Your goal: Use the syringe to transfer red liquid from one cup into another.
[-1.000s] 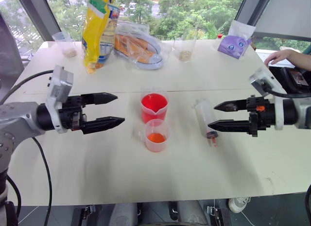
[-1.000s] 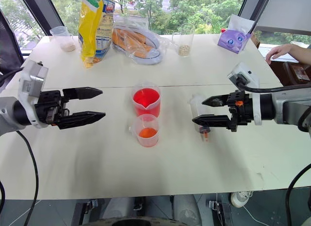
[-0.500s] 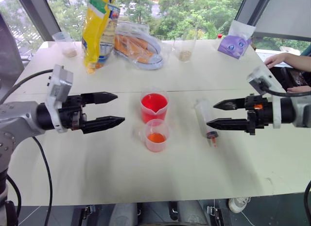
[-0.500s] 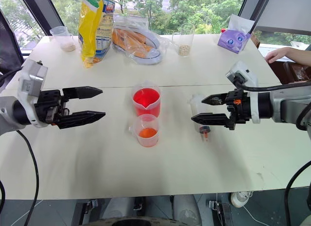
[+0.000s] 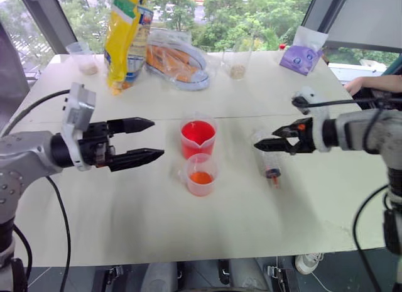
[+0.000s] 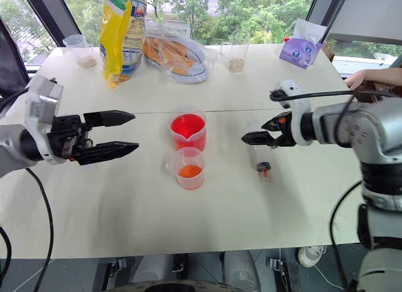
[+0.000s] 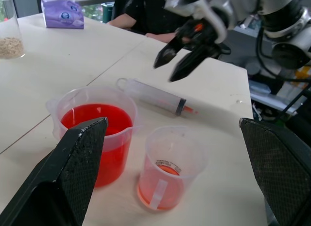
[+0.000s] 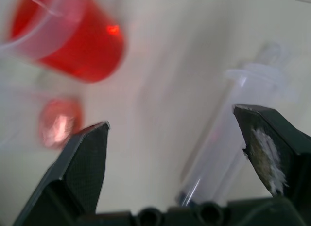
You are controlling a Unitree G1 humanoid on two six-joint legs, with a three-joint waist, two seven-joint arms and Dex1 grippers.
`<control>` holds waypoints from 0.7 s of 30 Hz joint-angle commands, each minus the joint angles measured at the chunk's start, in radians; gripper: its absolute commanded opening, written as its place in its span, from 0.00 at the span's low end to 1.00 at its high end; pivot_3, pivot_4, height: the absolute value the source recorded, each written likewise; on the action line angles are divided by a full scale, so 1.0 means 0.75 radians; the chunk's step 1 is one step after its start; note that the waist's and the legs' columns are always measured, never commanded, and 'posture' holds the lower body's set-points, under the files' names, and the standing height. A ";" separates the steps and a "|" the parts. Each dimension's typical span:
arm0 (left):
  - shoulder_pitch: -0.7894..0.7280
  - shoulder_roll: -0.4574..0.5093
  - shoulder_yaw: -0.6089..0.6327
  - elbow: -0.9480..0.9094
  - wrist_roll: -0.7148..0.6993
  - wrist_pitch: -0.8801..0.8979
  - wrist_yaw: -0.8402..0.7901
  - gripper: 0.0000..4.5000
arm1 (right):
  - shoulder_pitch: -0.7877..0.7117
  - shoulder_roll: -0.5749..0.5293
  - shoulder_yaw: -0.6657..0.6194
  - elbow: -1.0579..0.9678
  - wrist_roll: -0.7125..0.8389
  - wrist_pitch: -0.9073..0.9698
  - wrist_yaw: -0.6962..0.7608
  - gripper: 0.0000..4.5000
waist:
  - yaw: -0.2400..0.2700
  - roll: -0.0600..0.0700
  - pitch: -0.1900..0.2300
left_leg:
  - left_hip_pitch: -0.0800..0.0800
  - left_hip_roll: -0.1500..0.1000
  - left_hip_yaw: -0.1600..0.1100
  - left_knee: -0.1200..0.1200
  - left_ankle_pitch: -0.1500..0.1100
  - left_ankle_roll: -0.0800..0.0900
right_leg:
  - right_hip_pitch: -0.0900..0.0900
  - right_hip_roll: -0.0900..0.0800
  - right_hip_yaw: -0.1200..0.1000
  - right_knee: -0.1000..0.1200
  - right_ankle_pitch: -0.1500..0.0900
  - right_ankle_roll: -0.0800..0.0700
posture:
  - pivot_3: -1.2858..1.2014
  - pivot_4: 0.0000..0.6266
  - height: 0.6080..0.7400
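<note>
Cups are set at the middle of the white table (image 5: 125, 216): the smaller cup (image 5: 202, 174) is placed nearest, touching or just in front of the larger spouted cup (image 5: 199, 138), which is filled with red liquid (image 5: 199, 132). Right of the spouted cup, the syringe (image 6: 258, 155) is laid flat, with the right gripper (image 6: 259, 131) held spread open over its far end. Left of the cup, the left gripper (image 5: 148, 140) is held open, nothing gripped.

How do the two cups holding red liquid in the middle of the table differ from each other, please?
The spouted cup is taller and wider than the small cup. The spouted cup is filled high with bright red liquid, while the small cup holds only a shallow orange-red layer at its bottom. The spouted cup stands farther from the robot, with the small cup just in front of it. Both are clear plastic, upright and uncovered.
</note>
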 commanded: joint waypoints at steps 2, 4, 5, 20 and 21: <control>-0.007 -0.029 0.014 -0.031 0.007 -0.047 0.027 1.00 | -0.098 0.092 0.025 0.161 -0.153 0.077 -0.139 0.98 | 0.005 0.000 0.000 | 0.000 -0.001 0.000 0.000 0.000 0.000 | 0.000 0.000 0.000 0.000 0.000 0.000 | 0.52 0.24 1.00; 0.009 -0.038 0.021 -0.045 0.006 -0.051 0.037 1.00 | -0.115 0.116 0.046 0.201 -0.193 0.077 -0.157 0.98 | 0.004 0.000 0.000 | -0.002 -0.002 -0.001 0.000 0.000 0.001 | 0.000 0.000 0.000 0.000 0.000 0.001 | 0.52 0.24 1.00; 0.024 -0.042 0.028 -0.053 0.008 -0.055 0.040 1.00 | -0.123 0.132 0.055 0.227 -0.211 0.077 -0.164 0.98 | 0.003 0.000 0.000 | -0.002 -0.002 0.000 0.000 -0.001 0.001 | 0.000 0.000 0.000 0.000 0.001 0.001 | 0.52 0.24 1.00; 0.159 -0.060 0.076 -0.136 0.013 -0.113 0.095 1.00 | -0.143 0.255 0.272 0.508 -0.409 -0.094 -0.081 0.86 | -0.006 -0.001 -0.001 | 0.002 -0.001 0.000 0.000 -0.001 0.002 | 0.003 0.001 0.000 0.001 0.001 0.002 | 0.52 0.24 1.00; 0.162 -0.059 0.077 -0.138 0.013 -0.115 0.095 1.00 | -0.143 0.255 0.279 0.514 -0.419 -0.102 -0.073 0.78 | -0.007 -0.001 -0.001 | 0.003 -0.001 0.000 0.000 -0.001 0.002 | 0.003 0.001 0.000 0.001 0.001 0.001 | 0.52 0.24 1.00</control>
